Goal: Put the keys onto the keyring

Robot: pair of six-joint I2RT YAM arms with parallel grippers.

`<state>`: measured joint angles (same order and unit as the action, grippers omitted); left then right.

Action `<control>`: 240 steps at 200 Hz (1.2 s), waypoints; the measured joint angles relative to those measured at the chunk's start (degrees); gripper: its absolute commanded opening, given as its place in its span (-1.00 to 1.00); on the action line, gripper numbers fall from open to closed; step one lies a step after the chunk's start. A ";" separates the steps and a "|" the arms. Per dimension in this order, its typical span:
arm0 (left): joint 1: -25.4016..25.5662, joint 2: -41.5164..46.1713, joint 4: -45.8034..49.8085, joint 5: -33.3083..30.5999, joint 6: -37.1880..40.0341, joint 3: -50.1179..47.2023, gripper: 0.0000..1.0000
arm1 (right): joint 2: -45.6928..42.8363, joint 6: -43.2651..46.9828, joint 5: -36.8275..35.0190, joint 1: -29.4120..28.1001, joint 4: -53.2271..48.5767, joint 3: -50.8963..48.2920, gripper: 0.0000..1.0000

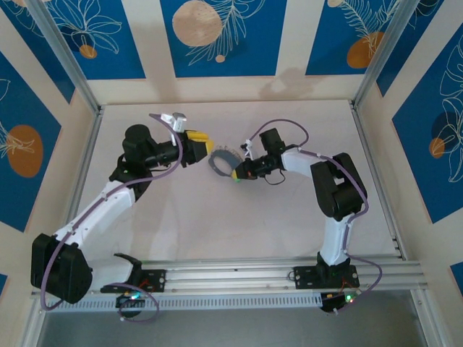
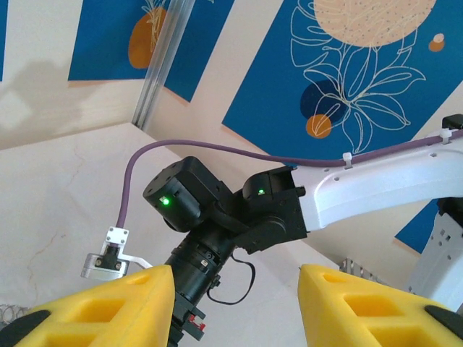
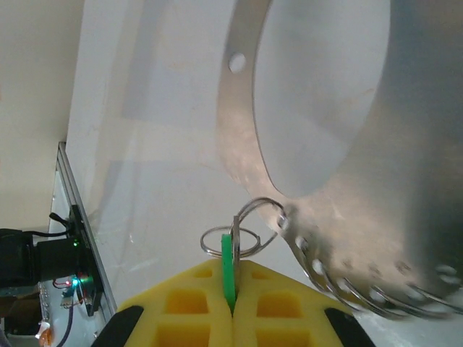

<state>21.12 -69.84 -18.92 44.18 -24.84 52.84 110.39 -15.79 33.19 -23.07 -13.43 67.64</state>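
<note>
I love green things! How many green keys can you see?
1. The green key is pinched in the right gripper, right next to the keyring. More keys could be hidden behind the arms.

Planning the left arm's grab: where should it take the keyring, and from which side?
Probably the keyring's arc facing the left gripper, approached from that side with the jaws straddling the thin band. The right gripper, shut on the key, crowds the opposite side.
</note>
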 measured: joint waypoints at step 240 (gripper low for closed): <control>0.00 0.39 -3.72 -1.92 -3.61 -4.57 0.49 | -22.49 -7.19 1.18 -6.82 3.26 -12.00 0.29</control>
<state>21.12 -69.45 -22.63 42.26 -28.45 48.27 87.90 -22.98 34.37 -29.89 -10.17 55.64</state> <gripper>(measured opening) 0.661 0.560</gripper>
